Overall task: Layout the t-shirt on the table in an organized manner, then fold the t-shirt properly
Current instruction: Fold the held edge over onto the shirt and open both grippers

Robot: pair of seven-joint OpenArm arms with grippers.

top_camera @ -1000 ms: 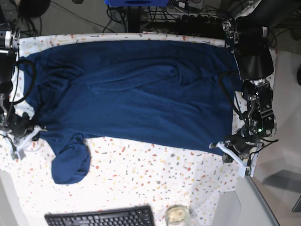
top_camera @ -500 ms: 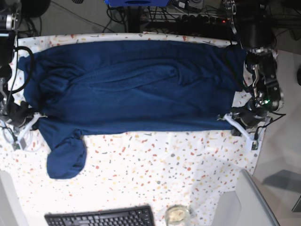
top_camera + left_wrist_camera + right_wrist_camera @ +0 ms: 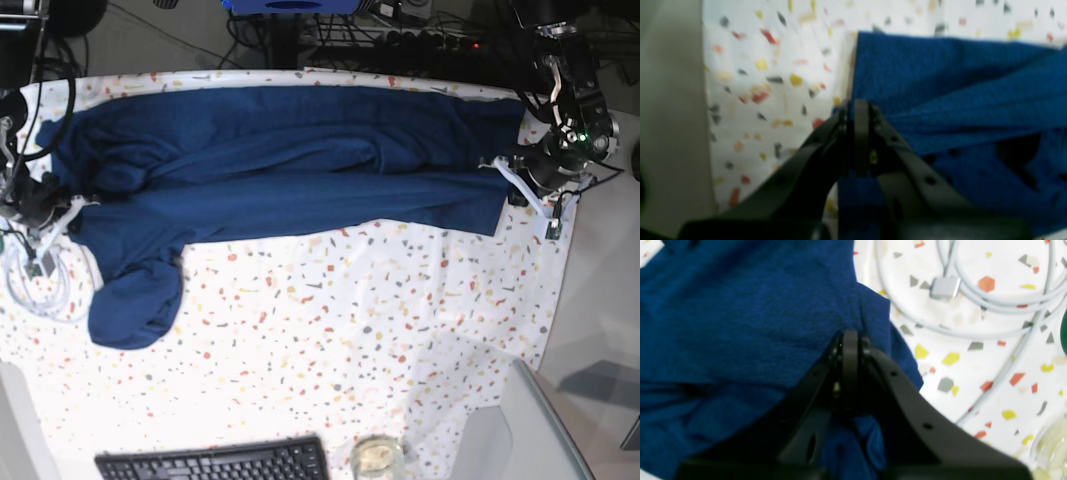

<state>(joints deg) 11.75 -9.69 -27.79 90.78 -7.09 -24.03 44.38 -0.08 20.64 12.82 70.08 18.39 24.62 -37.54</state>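
Your left gripper [image 3: 856,110] clamped on t-shirt [image 3: 280,170] corner; right gripper [image 3: 849,340] clamped on opposite edge. T-shirt lies folded lengthwise across far half of table [image 3: 330,350], one sleeve [image 3: 135,305] hanging nearer you. White cable [image 3: 973,303] beside right gripper.

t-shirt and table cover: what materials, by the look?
The t-shirt: soft matte knit, probably cotton jersey; fine textured weave shows in both wrist views and it folds loosely. The table cover: thin white cloth with printed terrazzo flecks, wrinkling slightly; the fibre is unclear.

Left gripper [image 3: 857,110] and right gripper [image 3: 848,340]: jaws closed.
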